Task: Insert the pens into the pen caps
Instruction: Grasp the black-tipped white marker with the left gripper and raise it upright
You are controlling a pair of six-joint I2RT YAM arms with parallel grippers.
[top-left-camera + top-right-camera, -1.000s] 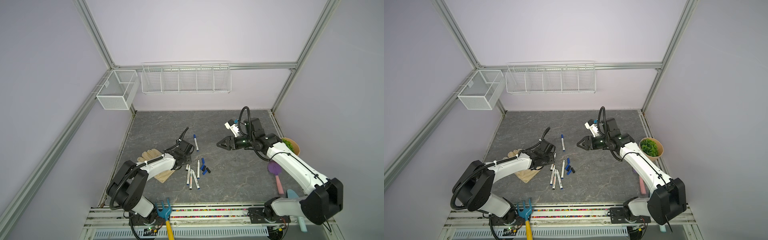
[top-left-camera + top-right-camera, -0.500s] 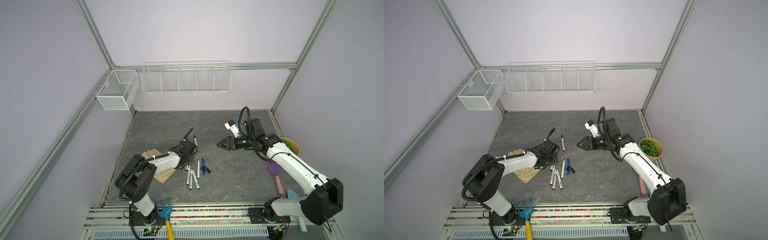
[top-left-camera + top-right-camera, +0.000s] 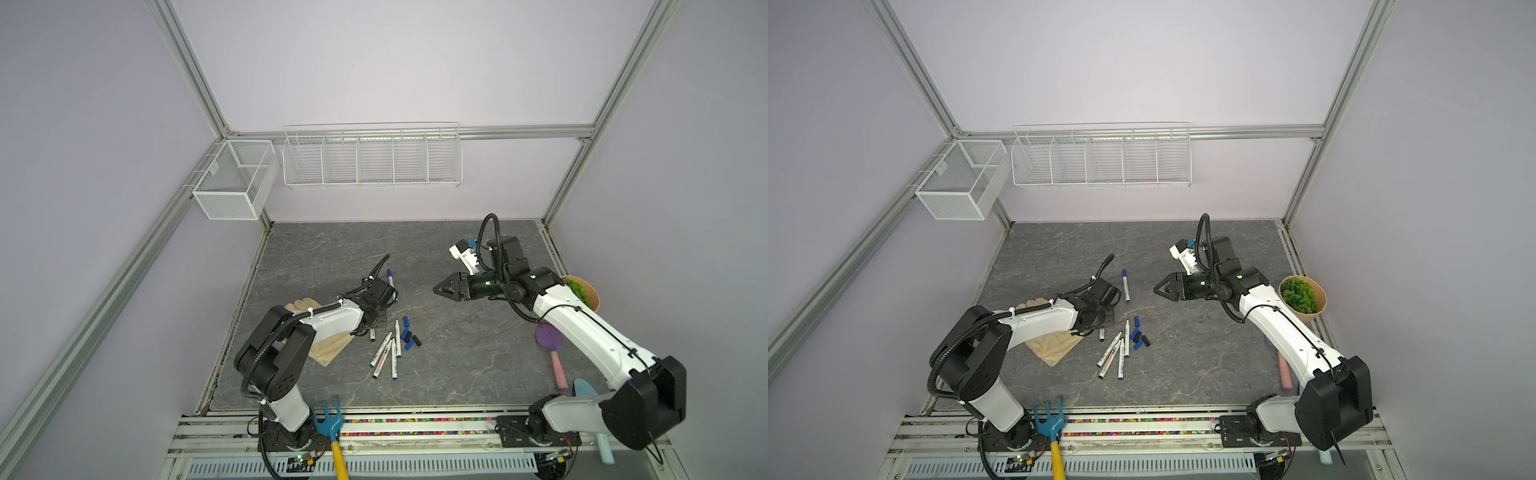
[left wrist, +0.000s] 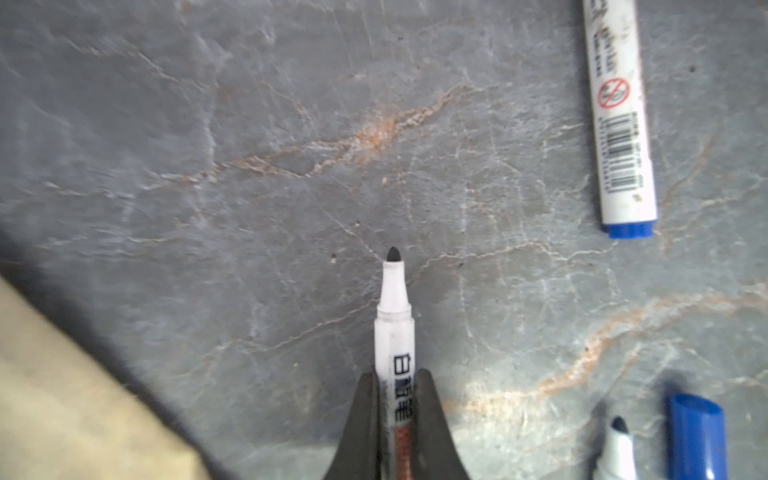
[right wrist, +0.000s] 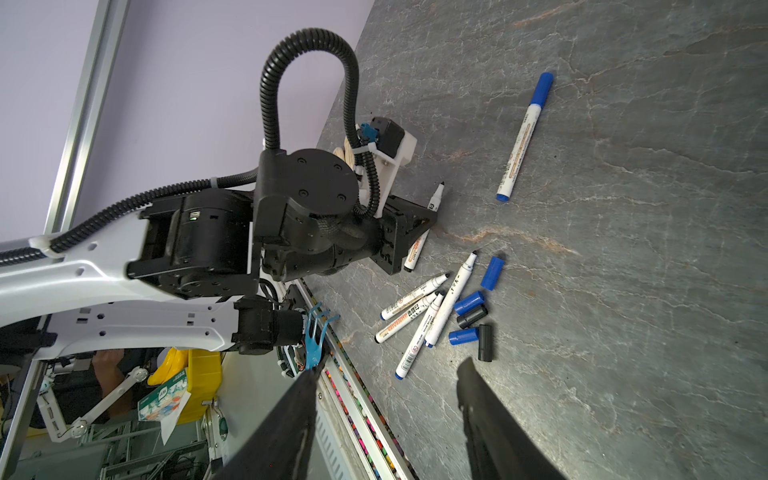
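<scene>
one uncapped pen [image 4: 394, 332] with black tip is clamped in the closed left gripper [image 4: 395, 376] — four more pens [image 5: 419, 320] and the loose pen caps [image 5: 469, 303], five i think, lie just beside it. right gripper [image 5: 387, 366] hangs open — well apart from them.

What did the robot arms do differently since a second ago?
The left gripper reached in a little further and closed on a black-tipped pen; a second ago it was open. The right gripper stayed hovering open, and some of the other pens have shifted but the loose caps have not moved.
</scene>
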